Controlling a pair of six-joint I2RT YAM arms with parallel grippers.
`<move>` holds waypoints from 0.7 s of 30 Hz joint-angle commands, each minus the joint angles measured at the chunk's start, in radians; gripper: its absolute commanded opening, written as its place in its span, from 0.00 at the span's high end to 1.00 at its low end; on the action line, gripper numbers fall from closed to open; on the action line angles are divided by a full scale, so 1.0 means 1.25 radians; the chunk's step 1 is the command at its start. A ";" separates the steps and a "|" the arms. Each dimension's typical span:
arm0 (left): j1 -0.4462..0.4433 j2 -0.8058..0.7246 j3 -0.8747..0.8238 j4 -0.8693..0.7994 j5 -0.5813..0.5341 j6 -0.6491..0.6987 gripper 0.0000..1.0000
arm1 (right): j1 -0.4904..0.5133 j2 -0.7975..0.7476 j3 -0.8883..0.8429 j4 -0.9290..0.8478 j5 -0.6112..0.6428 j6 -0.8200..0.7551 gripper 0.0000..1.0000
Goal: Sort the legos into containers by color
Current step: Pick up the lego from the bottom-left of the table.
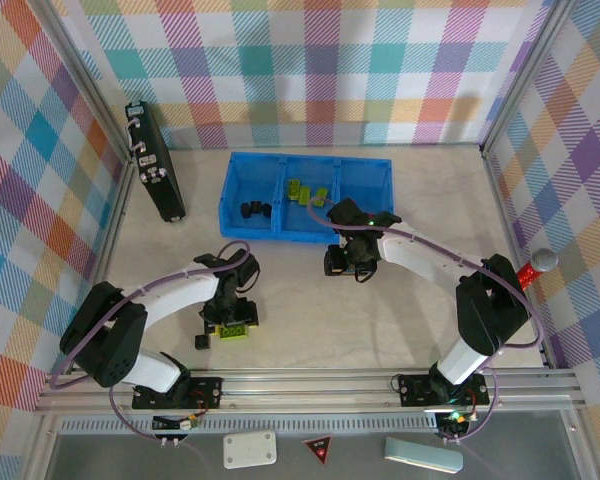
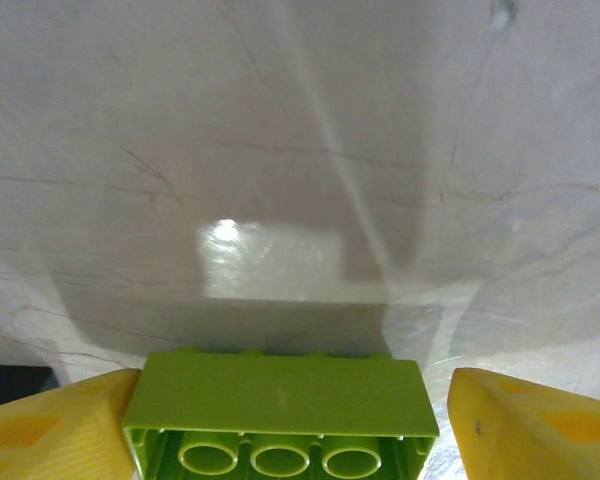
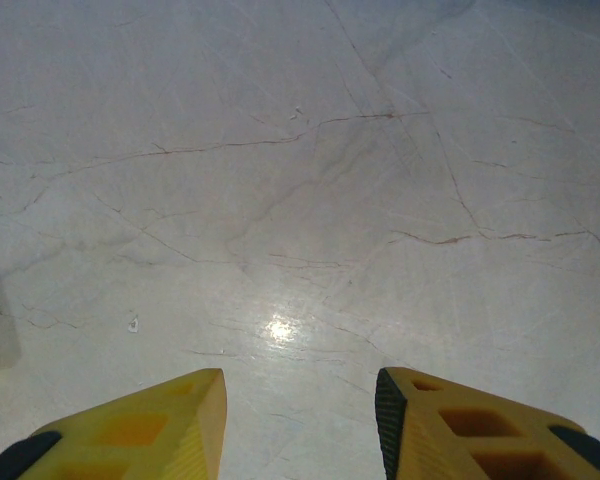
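Observation:
A lime-green lego [image 2: 280, 395] lies upside down on the pale table, hollow underside toward the left wrist camera. My left gripper [image 2: 292, 385] is open and straddles it. The left fingertip [image 2: 80, 420] touches the brick's end; a narrow gap shows before the right one. From above, this gripper [image 1: 232, 322] hangs over the green lego [image 1: 236, 331], with a small black lego [image 1: 201, 341] just to its left. The blue tray [image 1: 230, 190] holds black legos [image 1: 258, 210] in its left container and green legos [image 1: 305, 190] in the middle one. My right gripper [image 1: 345, 265] hovers open over bare table, its jaws [image 3: 300, 380] holding nothing.
A black rectangular case [image 1: 156, 160] leans by the left wall. Checked walls close in the table on three sides. A red and silver rod [image 1: 536, 268] sticks out at the right wall. The aluminium rail [image 1: 310, 385] runs along the near edge.

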State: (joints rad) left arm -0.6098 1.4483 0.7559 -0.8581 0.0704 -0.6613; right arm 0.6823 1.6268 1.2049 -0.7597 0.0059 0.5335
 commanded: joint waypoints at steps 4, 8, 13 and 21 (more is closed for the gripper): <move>-0.058 0.036 0.015 -0.019 0.007 -0.027 0.24 | 0.006 -0.002 -0.001 -0.009 -0.009 -0.014 0.54; -0.068 0.043 0.024 -0.023 -0.007 -0.034 0.28 | 0.006 -0.004 -0.004 -0.009 -0.008 -0.012 0.55; -0.078 0.047 0.042 -0.032 -0.018 -0.034 0.36 | 0.006 -0.005 -0.004 -0.009 -0.007 -0.012 0.55; -0.081 0.043 0.079 -0.057 -0.033 -0.022 0.40 | 0.006 -0.010 -0.005 -0.015 -0.001 -0.013 0.55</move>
State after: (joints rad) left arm -0.6983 1.4998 0.8253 -0.8761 0.0479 -0.6914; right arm 0.6823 1.6268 1.2049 -0.7605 0.0063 0.5335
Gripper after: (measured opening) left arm 0.636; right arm 0.452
